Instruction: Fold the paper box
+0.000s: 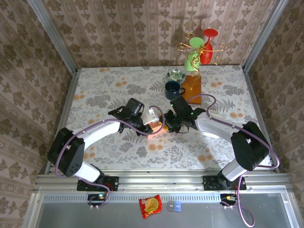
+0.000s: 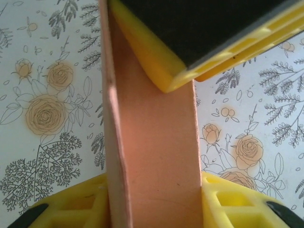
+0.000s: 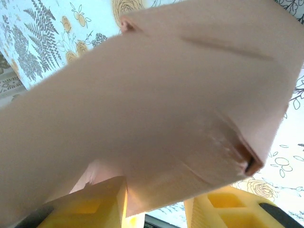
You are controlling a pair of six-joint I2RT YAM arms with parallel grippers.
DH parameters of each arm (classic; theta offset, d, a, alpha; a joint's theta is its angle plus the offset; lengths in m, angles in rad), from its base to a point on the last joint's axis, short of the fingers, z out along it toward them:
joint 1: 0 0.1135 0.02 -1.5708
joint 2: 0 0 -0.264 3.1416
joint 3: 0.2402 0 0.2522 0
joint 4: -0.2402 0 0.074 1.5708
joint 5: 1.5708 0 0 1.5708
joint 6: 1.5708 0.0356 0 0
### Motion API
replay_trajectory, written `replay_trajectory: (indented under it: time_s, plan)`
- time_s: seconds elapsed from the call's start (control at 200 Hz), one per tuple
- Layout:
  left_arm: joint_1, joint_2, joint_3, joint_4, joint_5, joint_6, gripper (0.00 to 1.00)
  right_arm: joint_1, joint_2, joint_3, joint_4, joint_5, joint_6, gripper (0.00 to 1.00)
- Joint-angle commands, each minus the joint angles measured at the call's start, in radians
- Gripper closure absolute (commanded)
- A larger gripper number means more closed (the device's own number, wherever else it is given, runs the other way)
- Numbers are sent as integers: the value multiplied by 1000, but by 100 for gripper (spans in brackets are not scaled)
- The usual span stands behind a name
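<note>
The pink paper box (image 1: 156,128) hangs just above the middle of the flowered table, between both arms. My left gripper (image 1: 149,124) holds it from the left and my right gripper (image 1: 169,124), part open, presses on it from the right. In the left wrist view a narrow upright panel of the box (image 2: 152,133) fills the gap of my left gripper (image 2: 154,204), touching both yellow fingers (image 2: 71,209). A yellow, black-padded finger (image 2: 156,61) of the right gripper presses on the box's far end. In the right wrist view the box (image 3: 166,95) spreads overhead, and a flap drops into my right gripper (image 3: 156,204).
Behind the box stand a dark blue mug (image 1: 172,89), a patterned bowl (image 1: 176,75) and an orange wooden base (image 1: 192,85) with a gold rack carrying a green cup (image 1: 195,42) and a red cup (image 1: 209,45). A red snack packet (image 1: 150,206) lies on the near ledge.
</note>
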Motion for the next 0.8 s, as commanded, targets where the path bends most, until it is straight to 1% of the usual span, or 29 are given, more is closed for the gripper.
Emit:
replay_trajectory:
  time_s: [0.0,0.065,0.175,0.225,0.275,0.31,0.365,0.445,0.58,0.795]
  plan:
    - [-12,-16,26,-48,43,7,70,-17,-44,23,-108,20,-93,59]
    - [-10,-22,24,-58,49,20,71,-39,-129,31,-118,44,-213,57]
    - [-7,-25,30,-96,53,53,72,-92,-286,52,-199,94,-495,57]
    - [-1,-28,34,-110,62,67,73,-140,-331,42,-216,66,-622,56]
    - [4,-32,33,-119,68,79,73,-204,-366,20,-196,-13,-753,56]
    - [8,-35,31,-124,71,86,73,-249,-375,14,-199,-64,-835,57]
    - [13,-38,31,-130,73,96,73,-293,-358,43,-260,-101,-960,59]
    - [19,-39,37,-144,79,108,73,-295,-287,124,-396,-108,-1126,60]
    - [24,-31,45,-154,86,119,73,-262,-215,179,-459,-66,-1254,55]
    - [26,-22,48,-159,87,118,73,-188,-96,224,-499,-9,-1335,55]
